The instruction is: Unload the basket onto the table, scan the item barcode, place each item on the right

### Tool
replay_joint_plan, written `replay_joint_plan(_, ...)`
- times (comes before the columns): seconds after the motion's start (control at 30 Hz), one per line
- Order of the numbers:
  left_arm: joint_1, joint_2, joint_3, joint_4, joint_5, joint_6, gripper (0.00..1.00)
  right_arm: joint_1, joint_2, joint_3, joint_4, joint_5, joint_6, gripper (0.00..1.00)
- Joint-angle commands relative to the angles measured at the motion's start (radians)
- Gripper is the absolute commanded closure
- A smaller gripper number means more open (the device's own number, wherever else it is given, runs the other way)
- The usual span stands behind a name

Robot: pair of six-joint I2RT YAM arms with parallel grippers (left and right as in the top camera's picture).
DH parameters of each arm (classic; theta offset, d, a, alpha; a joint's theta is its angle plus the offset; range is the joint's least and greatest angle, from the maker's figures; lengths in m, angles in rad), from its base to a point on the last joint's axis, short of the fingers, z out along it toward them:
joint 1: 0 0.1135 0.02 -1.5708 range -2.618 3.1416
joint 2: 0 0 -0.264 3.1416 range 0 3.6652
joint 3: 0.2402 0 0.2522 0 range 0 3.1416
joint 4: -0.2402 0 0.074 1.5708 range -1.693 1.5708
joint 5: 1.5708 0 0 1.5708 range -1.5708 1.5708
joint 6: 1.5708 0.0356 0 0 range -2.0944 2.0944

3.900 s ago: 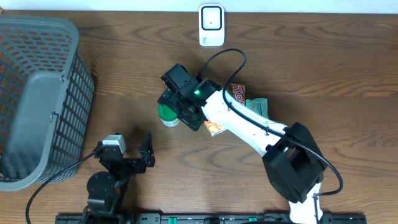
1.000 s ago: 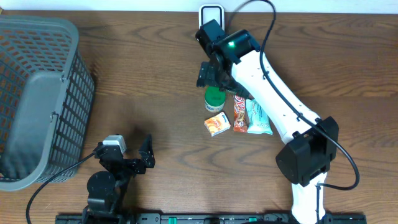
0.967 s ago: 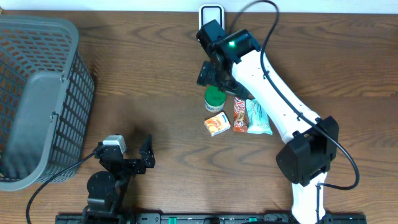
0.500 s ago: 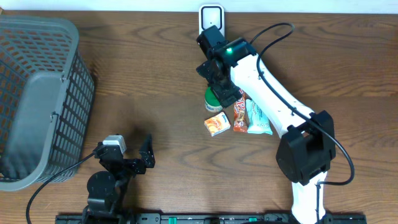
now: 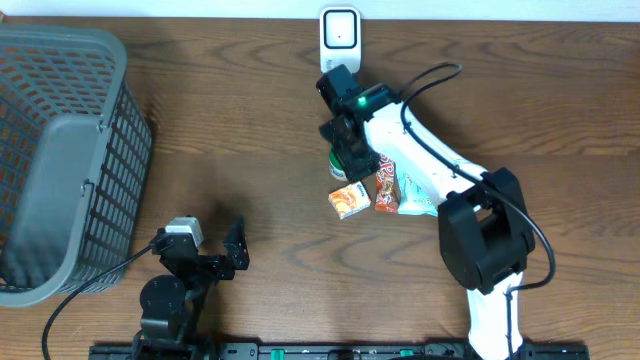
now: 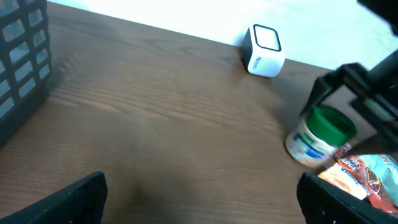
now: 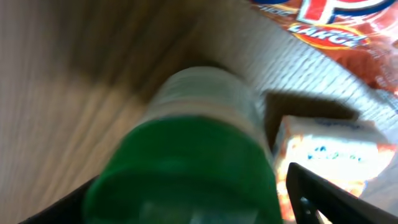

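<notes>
One green-capped jar (image 6: 318, 138) stands roughly upright, cap up.

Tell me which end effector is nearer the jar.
Right. The right end effector is down over the jar, straddling it. The left end effector is far off at the table's near left.

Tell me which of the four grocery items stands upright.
The green-lidded jar; it stands upright, while the orange box, red snack bar and teal packet lie flat beside it.
</notes>
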Motion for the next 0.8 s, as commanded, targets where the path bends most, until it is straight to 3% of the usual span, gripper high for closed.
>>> replay_joint_plan(0.0, 0.002, -0.007, -0.013, -0.032, 0.013, -0.009, 0.02, 0.000, 0.014, -0.044, 0.019, 0.005, -0.015, 0.35)
replay_joint_plan(0.23, 0.002, -0.007, -0.013, -0.032, 0.013, -0.009, 0.02, -0.009, 0.014, -0.041, 0.055, -0.003, -0.405, 0.47)
replay_joint_plan(0.57, 0.002, -0.007, -0.013, -0.032, 0.013, -0.009, 0.02, -0.044, 0.014, 0.084, -0.066, -0.046, -1.271, 0.40)
replay_joint_plan(0.77, 0.002, -0.007, -0.013, -0.032, 0.013, -0.009, 0.02, -0.036, 0.014, 0.151, -0.150, -0.005, -1.553, 0.34)
